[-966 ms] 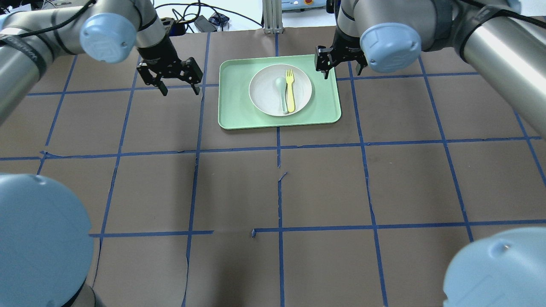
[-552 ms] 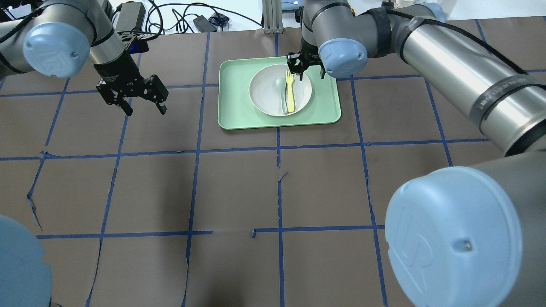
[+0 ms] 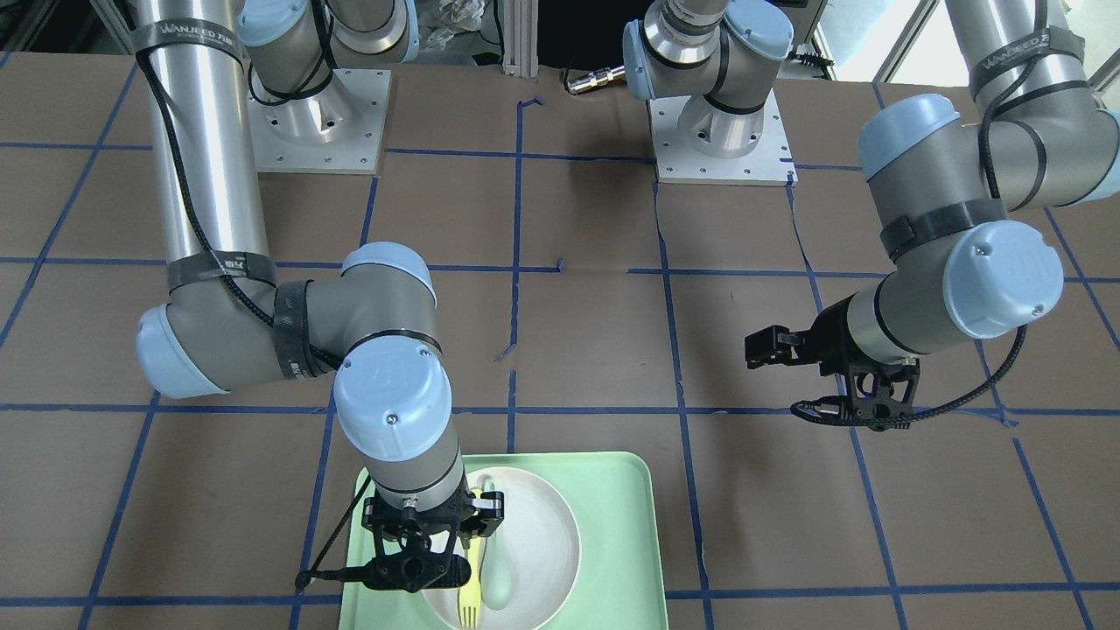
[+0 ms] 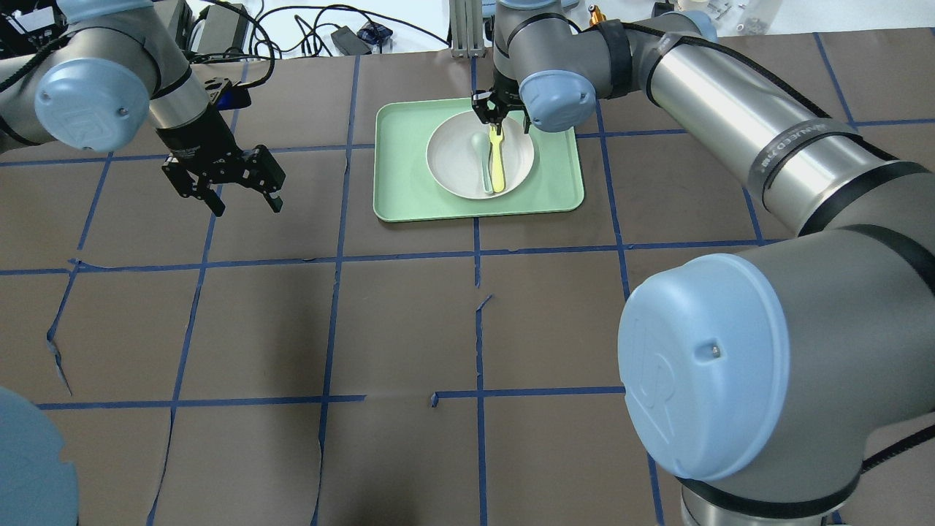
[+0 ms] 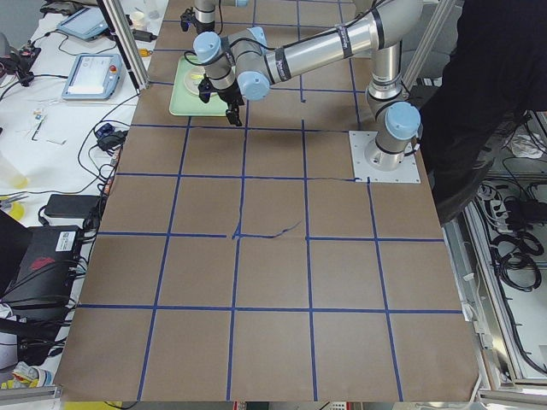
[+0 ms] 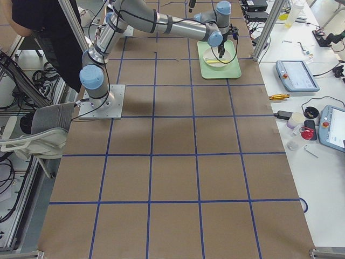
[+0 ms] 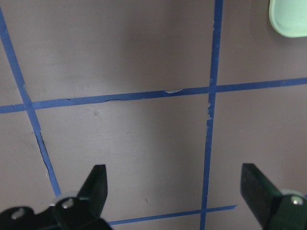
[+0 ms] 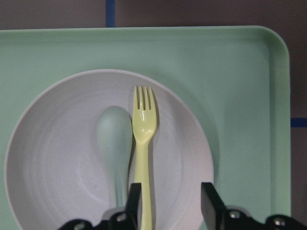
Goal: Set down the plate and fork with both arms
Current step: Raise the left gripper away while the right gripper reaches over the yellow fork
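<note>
The white plate (image 4: 454,166) sits in the mint-green tray (image 4: 402,183) at the far middle of the table. The yellow fork (image 4: 498,164) lies in the plate beside a grey-green spoon (image 4: 483,162). My right gripper (image 4: 498,123) is open and hovers over the plate's far side, above the fork. In the right wrist view the fork (image 8: 143,139) runs between the fingers, close to the left finger (image 8: 134,201), untouched, on the plate (image 8: 57,158). My left gripper (image 4: 223,188) is open and empty over bare table, left of the tray.
The left wrist view shows brown paper with blue tape lines under the open fingers (image 7: 96,184) and a tray corner (image 7: 290,17) at top right. Cables and boxes lie beyond the table's far edge (image 4: 292,36). A person (image 5: 487,94) stands by the robot's base.
My right gripper has moved left from the tray's far right corner to above the fork in the plate. My left gripper has moved left and nearer, away from the tray.
</note>
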{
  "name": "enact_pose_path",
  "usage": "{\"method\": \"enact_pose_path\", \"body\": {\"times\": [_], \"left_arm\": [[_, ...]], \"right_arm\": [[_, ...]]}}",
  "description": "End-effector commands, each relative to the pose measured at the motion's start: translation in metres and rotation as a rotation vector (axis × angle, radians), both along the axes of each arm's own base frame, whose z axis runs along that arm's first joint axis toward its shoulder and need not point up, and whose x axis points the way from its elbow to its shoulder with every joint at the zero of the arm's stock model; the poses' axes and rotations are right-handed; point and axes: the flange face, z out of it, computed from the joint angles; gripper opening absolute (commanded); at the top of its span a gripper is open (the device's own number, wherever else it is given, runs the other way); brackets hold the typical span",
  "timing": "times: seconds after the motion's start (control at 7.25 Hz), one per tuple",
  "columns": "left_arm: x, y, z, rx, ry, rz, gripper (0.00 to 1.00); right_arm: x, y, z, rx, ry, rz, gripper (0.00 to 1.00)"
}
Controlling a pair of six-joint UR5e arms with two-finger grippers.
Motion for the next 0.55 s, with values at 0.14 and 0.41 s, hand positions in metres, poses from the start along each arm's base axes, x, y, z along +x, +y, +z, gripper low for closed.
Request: {"method": "enact_pose_path", "body": {"times": [0.14, 0.41], "left_arm": [[-0.001, 0.005, -0.015, 0.005, 0.002, 0.006, 1.00], [-0.002, 0.008, -0.024, 0.001, 0.001, 0.007, 1.00]], "right_arm": [[0.010, -0.003, -0.036, 0.042, 0.004, 0.003, 0.50], [0.010, -0.003, -0.045, 0.055, 0.008, 0.008, 0.50]]}}
